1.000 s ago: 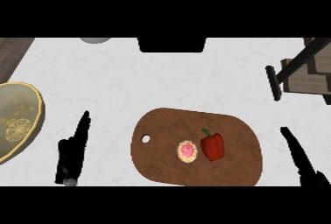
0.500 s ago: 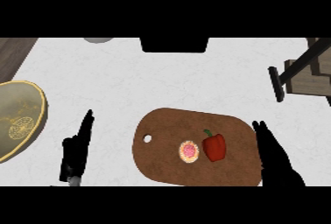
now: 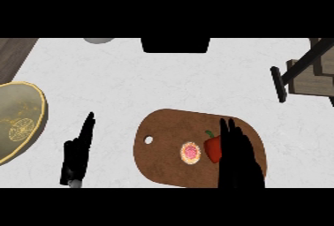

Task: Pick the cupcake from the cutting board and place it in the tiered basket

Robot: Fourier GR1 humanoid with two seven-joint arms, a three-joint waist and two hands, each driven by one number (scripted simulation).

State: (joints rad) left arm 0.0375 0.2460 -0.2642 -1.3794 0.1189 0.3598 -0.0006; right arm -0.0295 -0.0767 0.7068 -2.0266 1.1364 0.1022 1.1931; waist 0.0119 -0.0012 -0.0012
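A small cupcake (image 3: pixel 190 152) with pink icing sits near the middle of the brown cutting board (image 3: pixel 169 132). Right beside it lies a red bell pepper (image 3: pixel 213 148). My right hand (image 3: pixel 237 154) hovers over the board's right part with straight fingers pointing away from me, its left edge overlapping the pepper. The tiered basket (image 3: pixel 306 75), dark wood with a black post, shows at the upper right edge. At the lower left my left hand (image 3: pixel 78 152) rests open on the counter, well apart from the board.
A large yellowish bowl (image 3: pixel 16 121) fills the left edge. A dark box (image 3: pixel 175 45) and a grey round object (image 3: pixel 98 40) stand at the far edge of the white counter.
My right hand has moved left from the counter's right side onto the board, now next to the pepper. The left hand has barely moved.
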